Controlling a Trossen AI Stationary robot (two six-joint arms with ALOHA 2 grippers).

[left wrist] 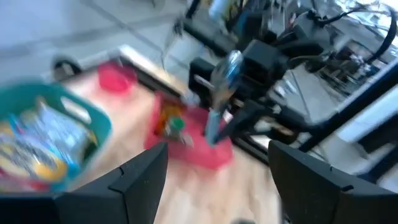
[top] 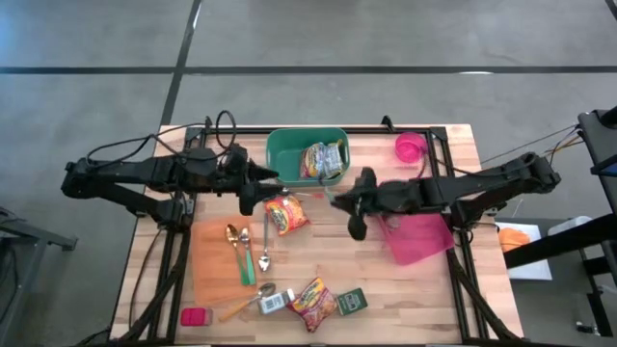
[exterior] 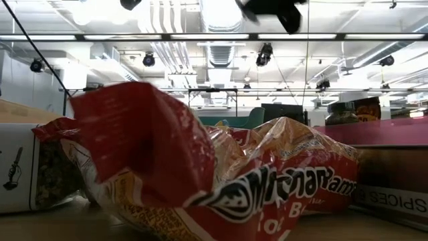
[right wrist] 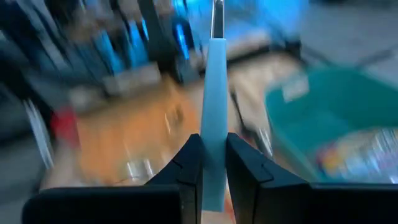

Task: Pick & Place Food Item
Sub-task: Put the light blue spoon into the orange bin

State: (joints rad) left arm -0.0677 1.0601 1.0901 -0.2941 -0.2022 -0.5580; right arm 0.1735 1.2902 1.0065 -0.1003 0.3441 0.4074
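Fingers of the right tool (right wrist: pixel 213 167) pinch a pale blue utensil handle (right wrist: pixel 214 87) above the bench's middle, beside the green bin (top: pixel 280 146) at the far edge. The left tool (top: pixel 262 183) hangs spread and empty over a crinkly red noodle packet (top: pixel 286 214). Slatted pale wood forms the bench (top: pixel 443 299); a pink mat (top: pixel 419 238) lies at its right edge, an orange mat (top: pixel 210 260) with spoons (top: pixel 249 253) at its left. Grey concrete floor (top: pixel 386 39) surrounds it; ceiling ducts (exterior: pixel 214 20) run overhead.
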